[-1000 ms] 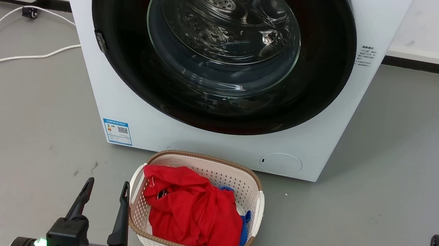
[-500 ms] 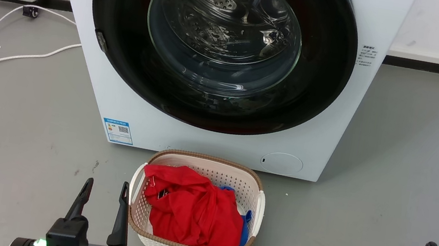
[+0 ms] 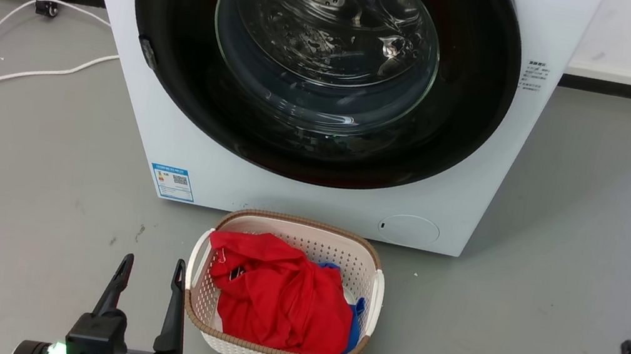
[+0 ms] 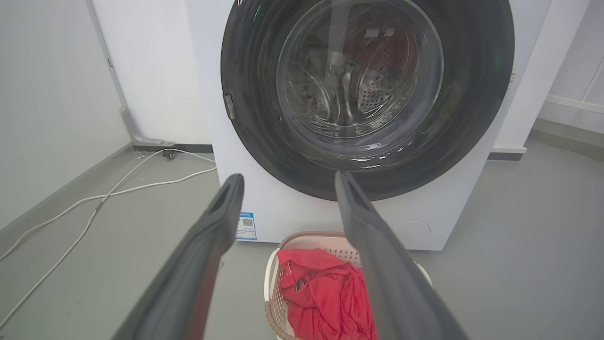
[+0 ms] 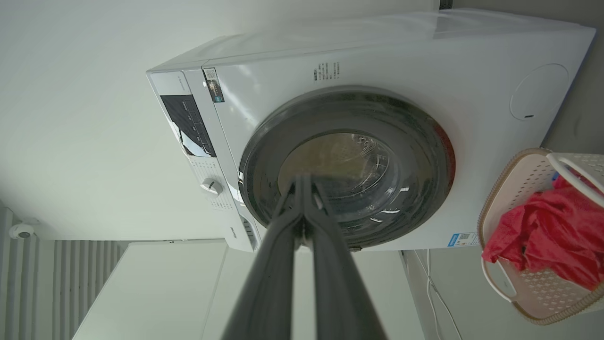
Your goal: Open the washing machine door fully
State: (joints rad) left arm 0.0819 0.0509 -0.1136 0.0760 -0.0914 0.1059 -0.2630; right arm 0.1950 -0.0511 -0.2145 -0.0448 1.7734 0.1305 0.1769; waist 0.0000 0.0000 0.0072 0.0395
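washing machine door (image 3: 321,58): shut flush; opening not begun
left claw (image 3: 153,265): spread wide, empty, near left
right claw (image 5: 302,189): fingers together, empty

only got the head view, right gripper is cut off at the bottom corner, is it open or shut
Observer: Shut. In the right wrist view the right gripper has its jaws pressed together, with nothing between them.
Operator: top of the door is cropped for me, is it ajar up there
Observer: No gap shows. The right wrist view takes in the whole washing machine door, closed against the front of the washing machine all round.
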